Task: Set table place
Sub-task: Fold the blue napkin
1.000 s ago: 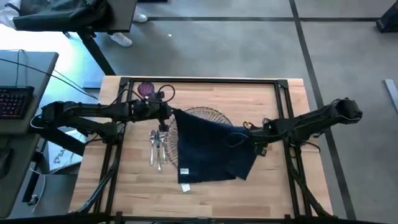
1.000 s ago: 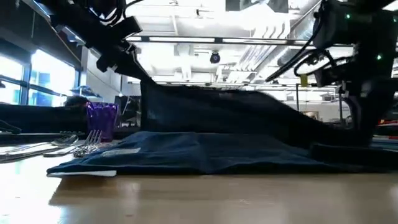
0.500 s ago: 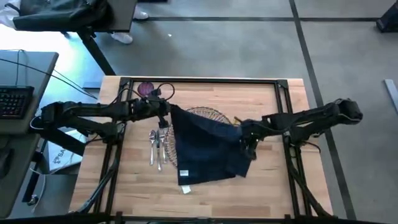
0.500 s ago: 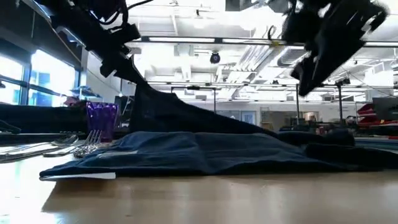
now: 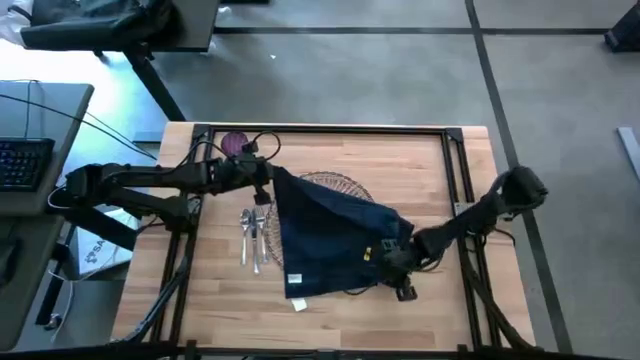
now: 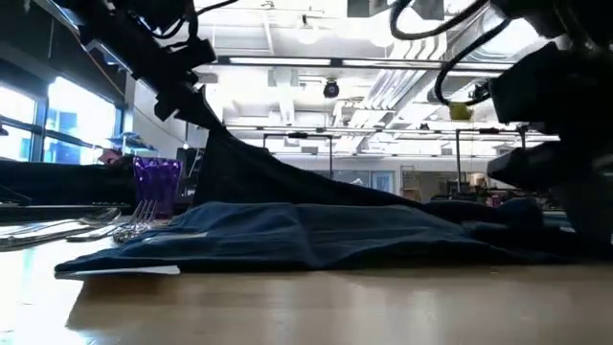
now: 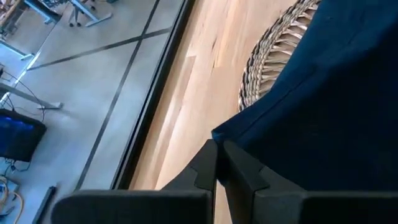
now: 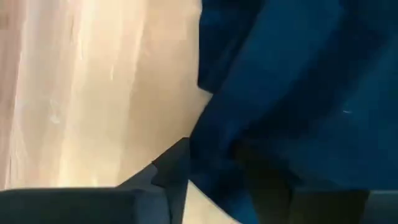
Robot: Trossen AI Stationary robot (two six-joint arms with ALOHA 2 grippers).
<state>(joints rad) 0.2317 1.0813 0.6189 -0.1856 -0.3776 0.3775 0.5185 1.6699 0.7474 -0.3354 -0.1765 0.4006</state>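
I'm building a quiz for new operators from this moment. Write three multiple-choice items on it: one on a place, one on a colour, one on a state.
1. Where does the cutlery lie?
A. left of the napkin
B. on the napkin
C. right of the napkin

2. What colour is the cup?
A. green
B. purple
C. white

3. How is the napkin's corner at the left tool?
A. flat on the table
B. pinched and lifted
C. tucked under the charger

Answers:
1 A, the high view shows it beside the cloth's left edge.
2 B, clear in the low view.
3 B, the left wrist view shows the corner clamped above the wicker charger.
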